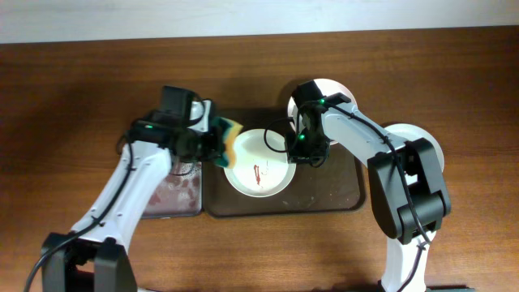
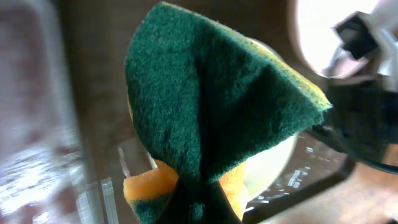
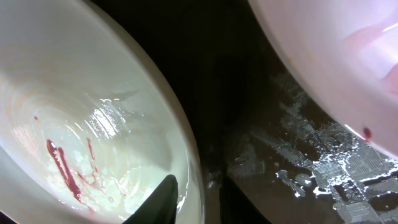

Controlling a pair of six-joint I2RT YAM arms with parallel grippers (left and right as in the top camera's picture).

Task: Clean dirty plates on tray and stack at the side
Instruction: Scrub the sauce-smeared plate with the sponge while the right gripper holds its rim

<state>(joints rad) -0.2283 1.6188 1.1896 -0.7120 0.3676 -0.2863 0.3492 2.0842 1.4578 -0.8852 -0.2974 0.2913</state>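
A pale plate (image 1: 258, 162) with red sauce streaks lies in the dark brown tray (image 1: 324, 197). My right gripper (image 1: 296, 154) is at its right rim. In the right wrist view the dark fingertips (image 3: 163, 198) straddle the rim of that plate (image 3: 93, 124), one inside and one outside, slightly apart from it, so the right gripper (image 3: 196, 199) is open. My left gripper (image 1: 212, 143) is shut on a green-and-yellow sponge (image 1: 229, 139), held over the plate's left edge. The sponge (image 2: 211, 106) fills the middle of the left wrist view, and the left gripper's fingertips show at the bottom.
A white plate (image 1: 328, 88) sits at the tray's back right, partly under my right arm; the right wrist view shows this plate (image 3: 329, 62) with a red speck. Another white plate (image 1: 426, 139) lies right of the tray. A grey metal tray (image 1: 174, 195) stands left of the brown one.
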